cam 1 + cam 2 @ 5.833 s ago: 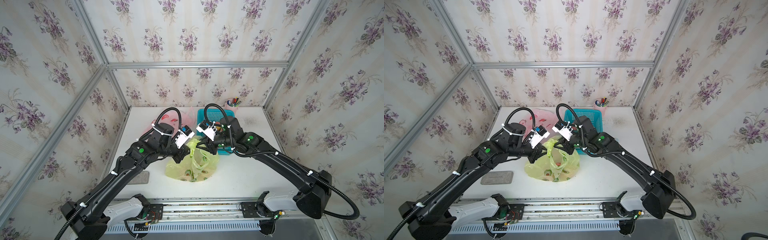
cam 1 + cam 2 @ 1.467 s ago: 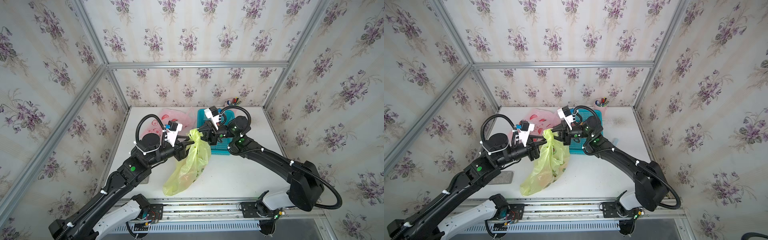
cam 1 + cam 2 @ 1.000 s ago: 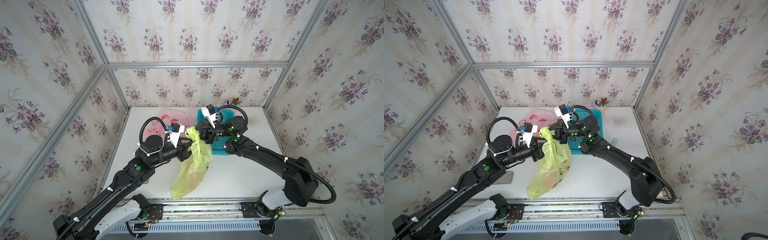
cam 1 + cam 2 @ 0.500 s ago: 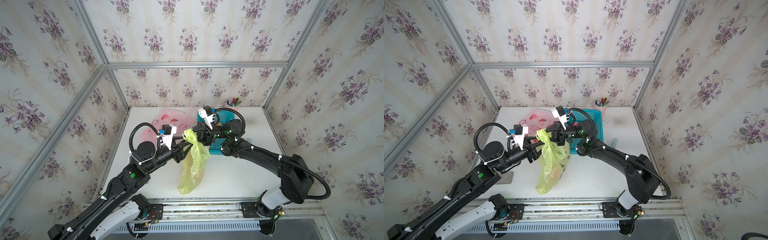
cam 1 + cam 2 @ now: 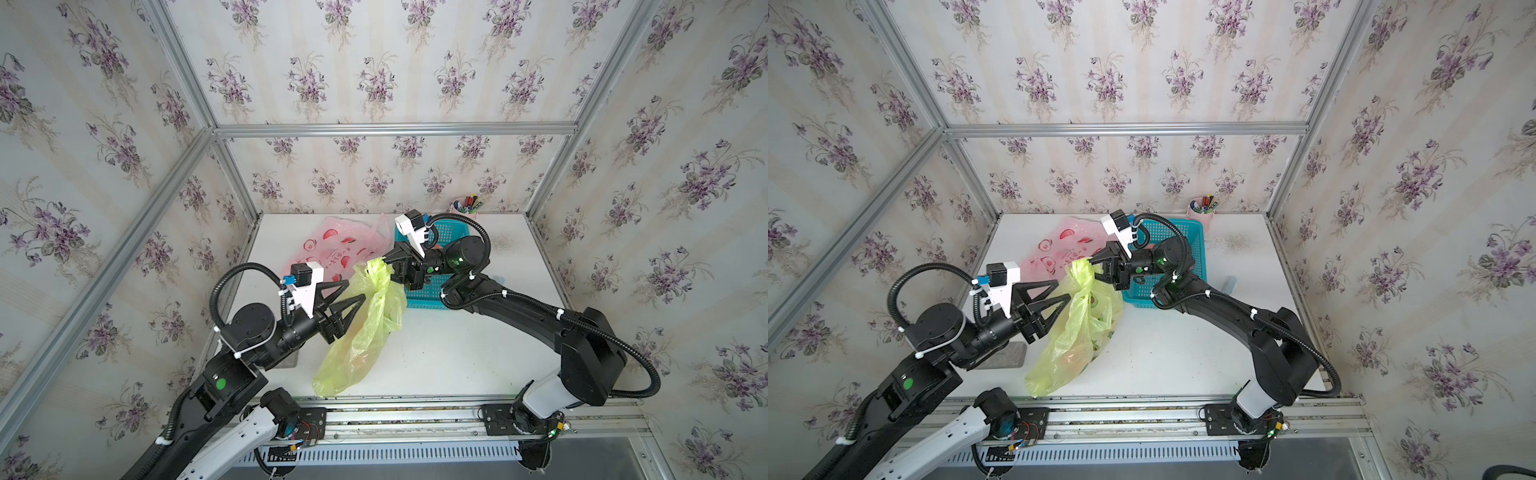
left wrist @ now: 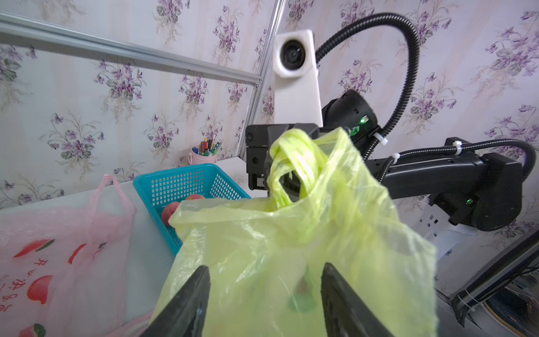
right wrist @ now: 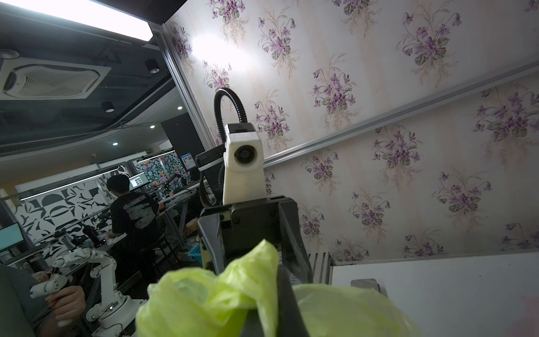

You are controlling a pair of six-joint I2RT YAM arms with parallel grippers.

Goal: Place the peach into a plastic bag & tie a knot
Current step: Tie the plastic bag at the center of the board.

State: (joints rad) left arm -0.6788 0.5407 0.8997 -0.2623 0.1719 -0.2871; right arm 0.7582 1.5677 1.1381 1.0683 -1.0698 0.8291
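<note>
Right pincer (image 5: 390,266) is clenched on the bunched neck of the thin yellow-green plastic bag (image 5: 365,332) at frame centre — bag trails toward lower left, blurry orange peach (image 5: 1074,353) inside. Left pincer (image 5: 356,289), jaws spread, sits just left of the neck — free for knotting, I'd say.

Translucent yellow-green plastic bag (image 5: 365,328); beyond the black left gripper (image 5: 356,289), a pink bag (image 5: 328,249) printed with red fruit, a teal mesh basket (image 5: 424,301), purple-flowered cream wallpaper (image 5: 374,83).
</note>
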